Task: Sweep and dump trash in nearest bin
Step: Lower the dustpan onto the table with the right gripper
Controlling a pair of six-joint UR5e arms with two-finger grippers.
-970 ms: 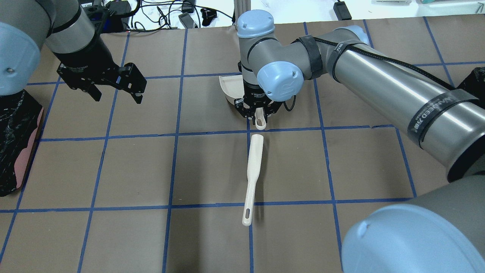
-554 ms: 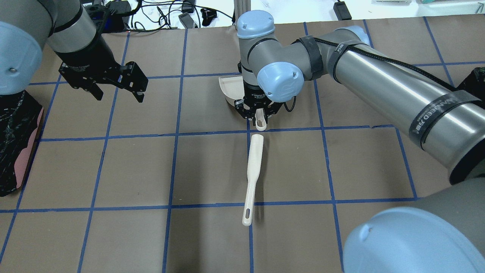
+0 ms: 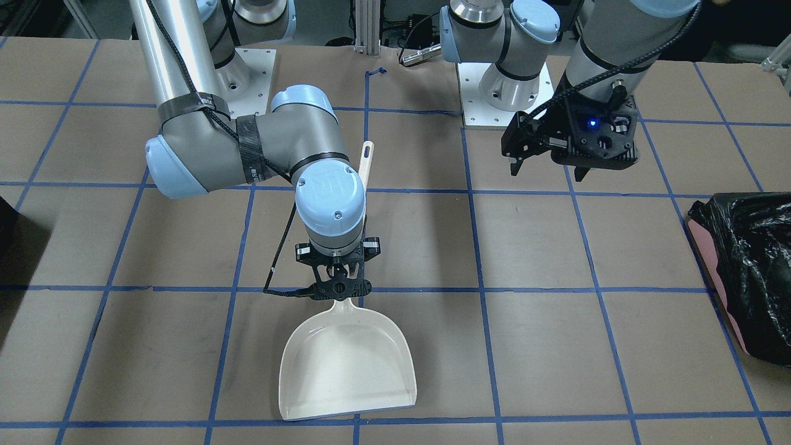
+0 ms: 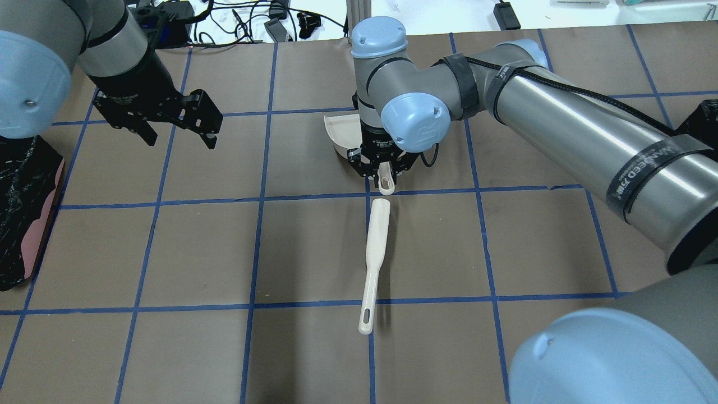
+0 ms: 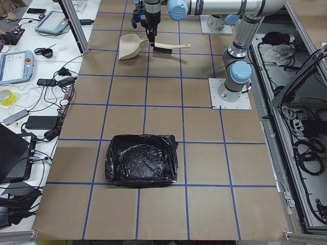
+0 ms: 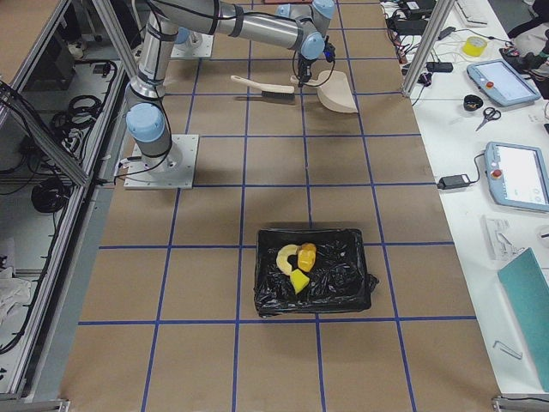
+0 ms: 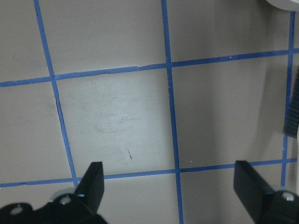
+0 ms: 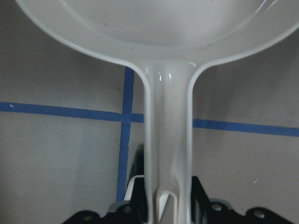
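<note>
Trash (image 6: 297,262) lies inside the bin (image 6: 343,287): a yellow piece, a pale curved bread and a round orange bun, all close together. In the right side view the bin sits at 6 o'clock from the dustpan (image 3: 346,364), well apart from it.

The right tool (image 4: 383,167) is clamped on the dustpan's thin handle. In the front view the pan's wide mouth points to 6 o'clock. It is low over the brown desk (image 4: 168,252), but whether it touches I cannot tell.

In the overhead view a white brush (image 4: 374,252) lies flat on the desk at 6 o'clock from the right tool, just beside the handle's end. The left tool (image 4: 181,140) hangs at 9 o'clock from the pan, well apart, its fingers spread wide with nothing between them. A pink bin with a black bag (image 4: 22,213) sits at the desk's 9 o'clock edge.
</note>
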